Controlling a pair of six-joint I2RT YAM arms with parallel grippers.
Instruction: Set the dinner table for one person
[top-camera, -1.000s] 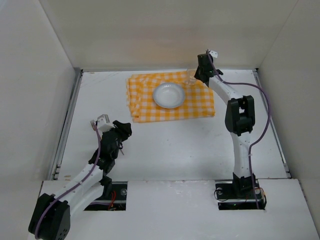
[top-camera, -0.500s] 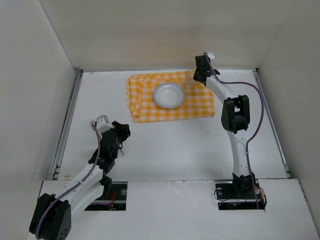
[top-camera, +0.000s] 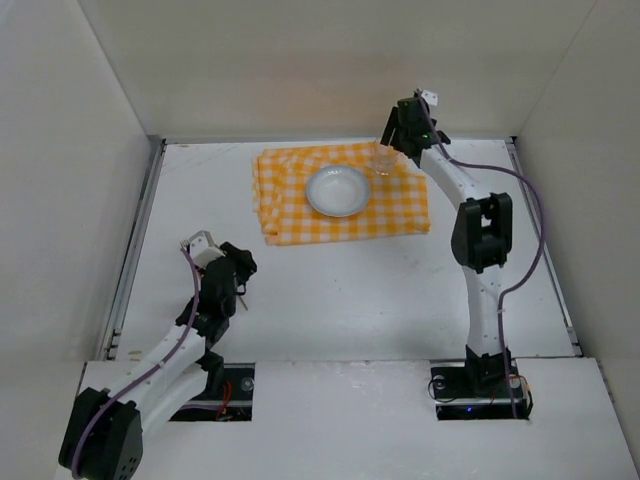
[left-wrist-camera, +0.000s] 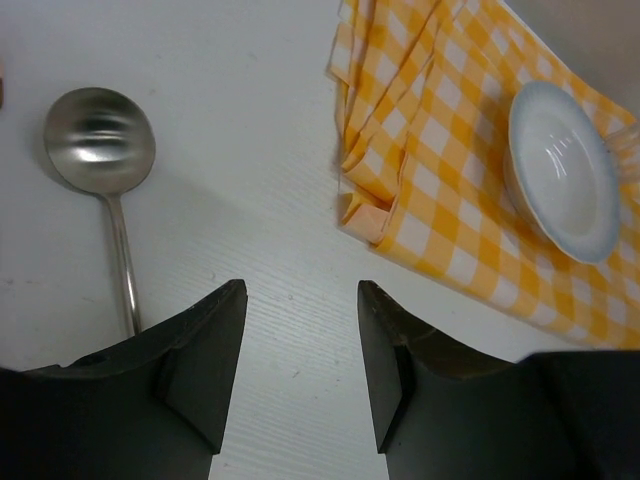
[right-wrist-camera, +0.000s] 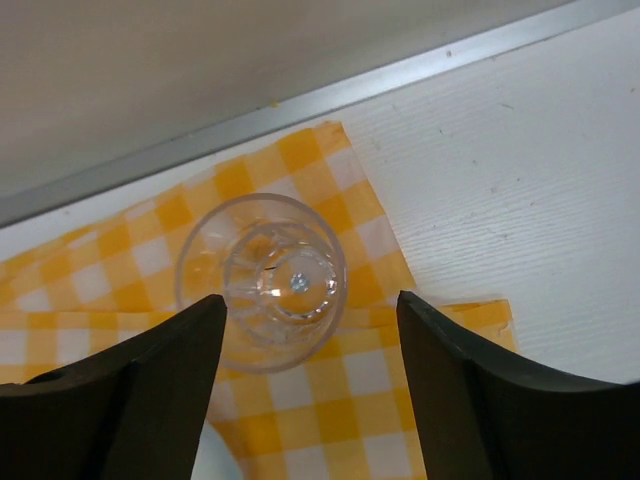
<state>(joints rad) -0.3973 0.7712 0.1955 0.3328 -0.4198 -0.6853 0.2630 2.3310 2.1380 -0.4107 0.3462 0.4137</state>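
Observation:
The dinner table (top-camera: 350, 290) is a wide white surface. An orange-and-white checked cloth (top-camera: 400, 205) lies at its far middle with a white plate (top-camera: 337, 190) on it. A clear glass (top-camera: 382, 158) (right-wrist-camera: 262, 280) stands upright on the cloth's far right corner. My right gripper (top-camera: 400, 135) (right-wrist-camera: 310, 300) is open just above it, fingers either side and not touching. My left gripper (top-camera: 235, 265) (left-wrist-camera: 300, 290) is open low over bare table at the near left. A metal spoon (left-wrist-camera: 100, 140) lies just left of it, its handle running under the left finger.
Tall white walls close in the table on three sides. Thin metal rails run along the left edge (top-camera: 135, 250), the right edge (top-camera: 545, 240) and the back (right-wrist-camera: 400, 75). The cloth's left edge (left-wrist-camera: 375, 190) is folded over in bunched layers.
My right gripper has opened and let go of the glass, which now stands on the cloth. The left arm has shifted slightly and its jaws are a little wider.

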